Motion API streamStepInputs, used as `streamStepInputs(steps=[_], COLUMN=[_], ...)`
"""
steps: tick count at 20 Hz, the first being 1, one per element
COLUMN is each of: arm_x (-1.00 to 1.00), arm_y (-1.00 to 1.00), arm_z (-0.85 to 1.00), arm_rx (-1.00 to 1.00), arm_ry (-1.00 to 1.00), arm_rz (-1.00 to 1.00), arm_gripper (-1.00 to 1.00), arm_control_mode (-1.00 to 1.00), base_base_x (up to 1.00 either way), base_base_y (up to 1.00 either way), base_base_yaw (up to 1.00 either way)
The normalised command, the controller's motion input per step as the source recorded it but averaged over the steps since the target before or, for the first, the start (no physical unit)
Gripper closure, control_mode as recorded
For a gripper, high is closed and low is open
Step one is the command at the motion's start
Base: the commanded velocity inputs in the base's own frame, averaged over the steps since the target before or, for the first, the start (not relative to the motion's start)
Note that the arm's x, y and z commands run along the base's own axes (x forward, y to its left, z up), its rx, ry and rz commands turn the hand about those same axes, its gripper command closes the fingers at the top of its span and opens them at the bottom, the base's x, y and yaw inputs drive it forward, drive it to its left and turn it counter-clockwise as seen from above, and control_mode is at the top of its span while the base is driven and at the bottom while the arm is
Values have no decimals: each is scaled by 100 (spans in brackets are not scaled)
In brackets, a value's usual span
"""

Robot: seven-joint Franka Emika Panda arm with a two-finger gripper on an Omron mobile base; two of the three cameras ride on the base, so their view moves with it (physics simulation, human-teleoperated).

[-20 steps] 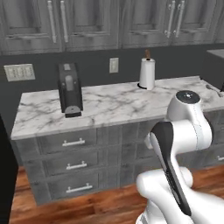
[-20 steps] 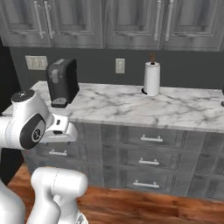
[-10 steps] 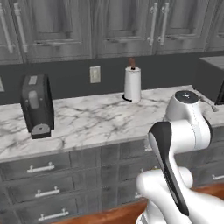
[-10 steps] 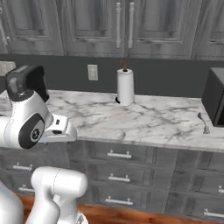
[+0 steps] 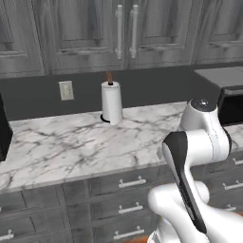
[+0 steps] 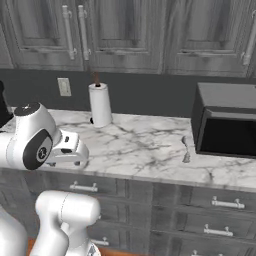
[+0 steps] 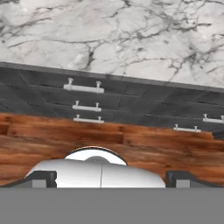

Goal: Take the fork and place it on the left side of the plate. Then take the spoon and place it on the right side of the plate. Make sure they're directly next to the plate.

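Observation:
A small grey spoon lies on the marble counter, just left of a black microwave. The fork and the plate are out of view. My gripper is open, its two dark fingertips far apart with nothing between them. It hangs in front of the counter's edge, well to the left of the spoon, and looks down at the drawer fronts and the wooden floor. In the right base view the white hand sits at the counter's front edge.
A paper towel roll stands at the back of the counter below grey wall cabinets. A wall outlet is to its left. A dark coffee machine shows at the far left edge. Drawers with metal handles run under the counter.
The whole scene has slid left, so the base has driven to the right. The coffee machine has almost left the picture; the microwave and spoon have come in. The gripper stays open.

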Motion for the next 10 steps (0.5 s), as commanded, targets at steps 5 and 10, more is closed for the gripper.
streamStepInputs(steps=[5,10], arm_x=[0,0], arm_y=[0,0], arm_z=[0,0], arm_rx=[0,0], arm_ry=[0,0], arm_rz=[0,0], arm_gripper=[-100,-100], arm_control_mode=[100,100], base_base_x=[24,20], base_base_y=[-71,-68], base_base_yaw=[1,0])
